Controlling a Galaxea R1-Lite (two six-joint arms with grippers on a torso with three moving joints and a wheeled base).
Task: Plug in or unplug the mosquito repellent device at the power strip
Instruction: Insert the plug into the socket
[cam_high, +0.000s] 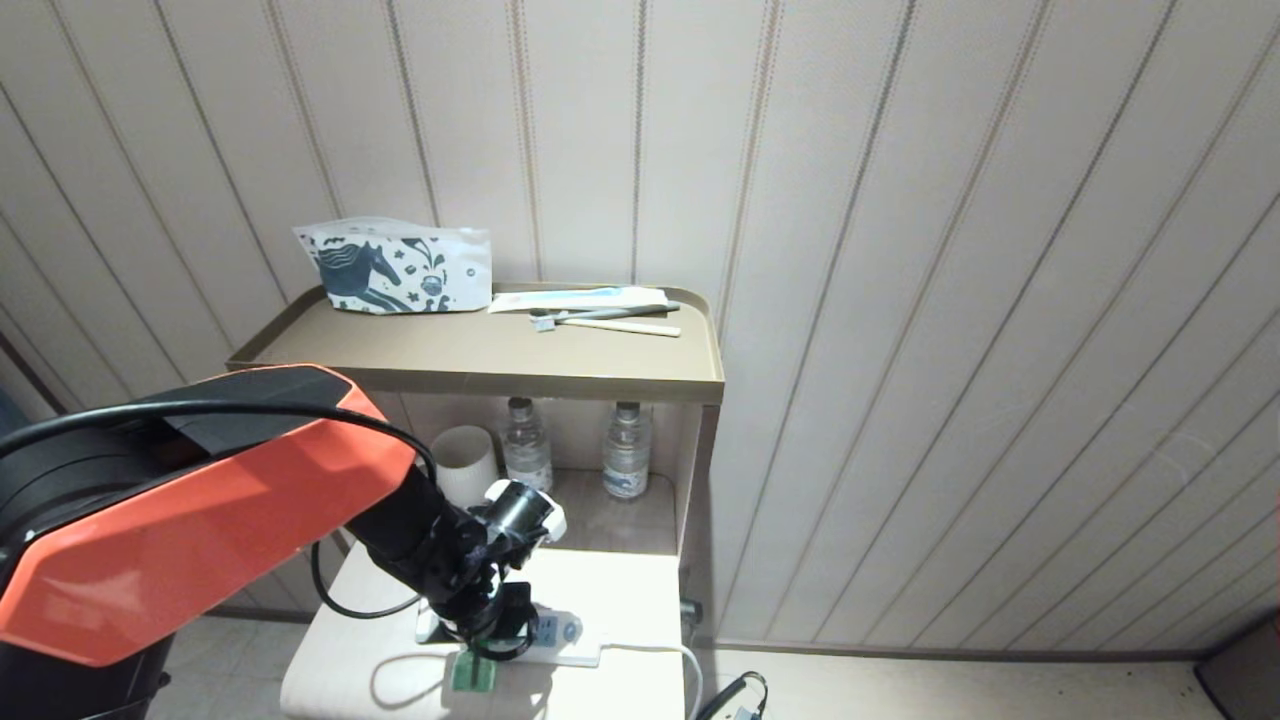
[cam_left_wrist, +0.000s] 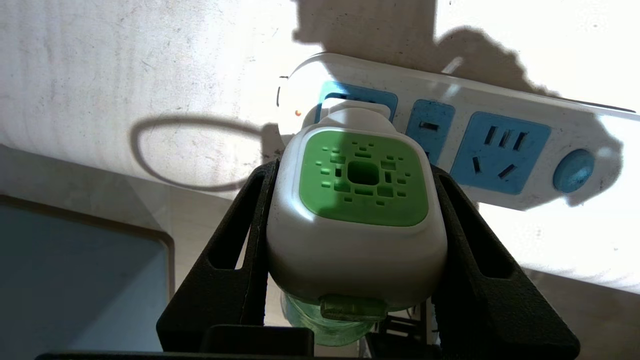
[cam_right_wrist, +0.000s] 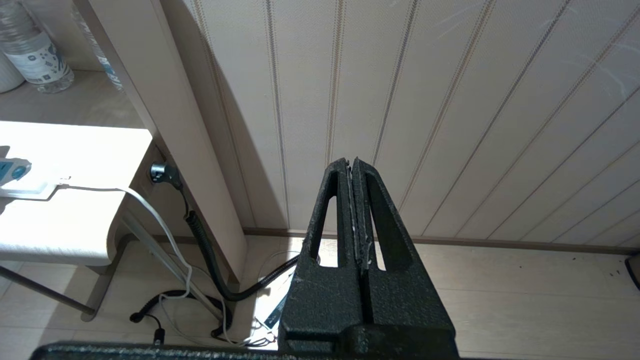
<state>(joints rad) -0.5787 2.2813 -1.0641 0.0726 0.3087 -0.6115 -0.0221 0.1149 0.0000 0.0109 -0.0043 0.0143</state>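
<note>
The mosquito repellent device (cam_left_wrist: 357, 210), a white head with a green vented face and a green bottle below, sits plugged into the end socket of the power strip (cam_left_wrist: 505, 150). My left gripper (cam_left_wrist: 354, 170) reaches down over the low white table, and its black fingers (cam_left_wrist: 240, 250) press against both sides of the device's head. In the head view the green bottle of the device (cam_high: 472, 672) shows under the left gripper (cam_high: 492, 632), beside the power strip (cam_high: 560, 632). My right gripper (cam_right_wrist: 351, 162) hangs shut and empty near the wall, above the floor.
The low white table (cam_high: 620, 590) carries the strip, whose white cord (cam_high: 660, 650) runs off the right edge. Behind it, a nightstand shelf holds a mug (cam_high: 465, 462) and two water bottles (cam_high: 627, 450). A pouch (cam_high: 395, 268) and toothbrushes (cam_high: 610, 322) lie on top.
</note>
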